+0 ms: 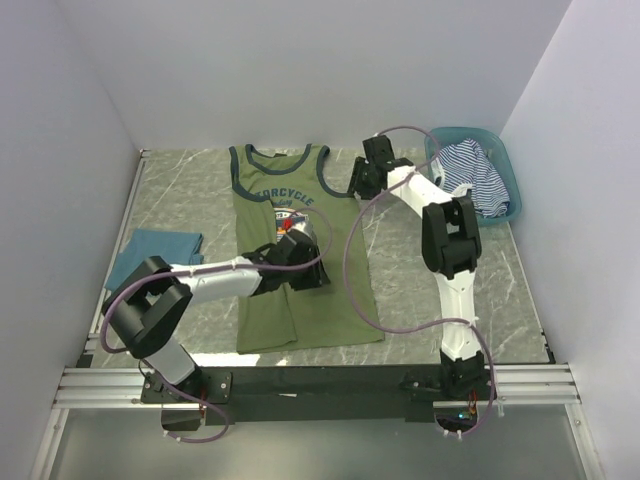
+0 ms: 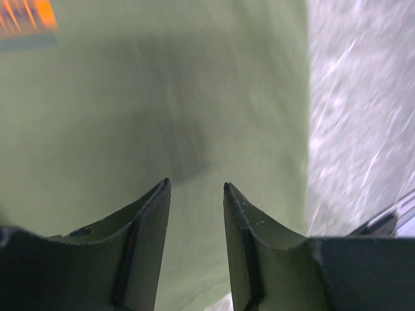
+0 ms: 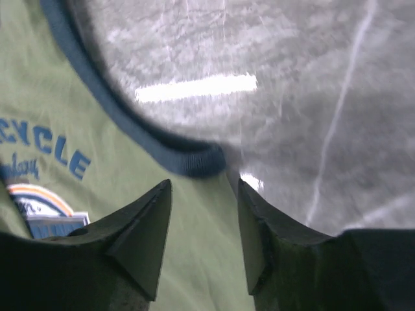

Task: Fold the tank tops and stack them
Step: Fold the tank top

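Currently, top: olive-green tank top [image 1: 335, 300] lies partly folded, central, left arm [image 1: 215, 275] stretched across it, right arm [image 1: 450, 240] elbow-bent toward its armhole; teal-blue top [image 1: 155, 250] folded far left; striped top [image 1: 475, 175] in basket [image 1: 512, 185] | left wrist: left gripper [image 2: 194, 188] parted, empty, above olive cloth | right wrist: right gripper [image 3: 202, 184] parted, empty, over navy armhole trim [image 3: 188, 159].

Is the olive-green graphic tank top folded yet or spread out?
Partly folded: the olive-green tank top has its left side folded in, straps and hem both showing.

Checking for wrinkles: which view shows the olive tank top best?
Top external: the olive tank top shows nearly whole, its left side folded in. Left wrist shows only cloth near one edge; right wrist only armhole trim and lettering.
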Available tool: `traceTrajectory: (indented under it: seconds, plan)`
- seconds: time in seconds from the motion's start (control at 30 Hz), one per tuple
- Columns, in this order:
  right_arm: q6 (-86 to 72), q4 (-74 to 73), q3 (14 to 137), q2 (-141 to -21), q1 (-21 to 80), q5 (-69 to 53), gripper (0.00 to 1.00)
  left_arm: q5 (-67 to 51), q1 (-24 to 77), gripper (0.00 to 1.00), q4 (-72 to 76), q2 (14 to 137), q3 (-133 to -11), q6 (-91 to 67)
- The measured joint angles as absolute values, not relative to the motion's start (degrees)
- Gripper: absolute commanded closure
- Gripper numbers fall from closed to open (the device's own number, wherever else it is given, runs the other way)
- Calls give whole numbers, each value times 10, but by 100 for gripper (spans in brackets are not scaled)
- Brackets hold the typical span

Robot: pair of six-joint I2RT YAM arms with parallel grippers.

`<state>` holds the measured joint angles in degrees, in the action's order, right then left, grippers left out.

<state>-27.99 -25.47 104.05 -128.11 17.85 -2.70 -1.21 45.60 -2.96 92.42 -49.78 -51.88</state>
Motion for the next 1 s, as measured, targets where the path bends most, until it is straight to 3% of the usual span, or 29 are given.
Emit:
traceTrajectory:
  seconds: [0.17,0.27,0.3,0.33,0.5,0.8,1.0]
  plan:
    - [-281,-279,1089,-1332,179,-35,56,-12,484,56,-31,901,-452,-532]
    - [-285,-293,1082,-1335,179,-34,81,-12,488,56,-44,880,-446,-532]
    - [-286,-296,1079,-1335,178,-30,94,-13,489,56,-45,873,-446,-531]
    - [-287,-295,1074,-1334,178,-26,99,-15,491,56,-46,866,-446,-529]
    - [-306,-255,996,-1294,174,-14,100,-27,525,55,-61,861,-469,-504]
    - [-332,-200,740,-1126,132,-2,100,-53,631,50,-77,886,-517,-485]
    - [-336,-192,692,-1089,109,0,100,-40,724,46,-84,931,-543,-493]
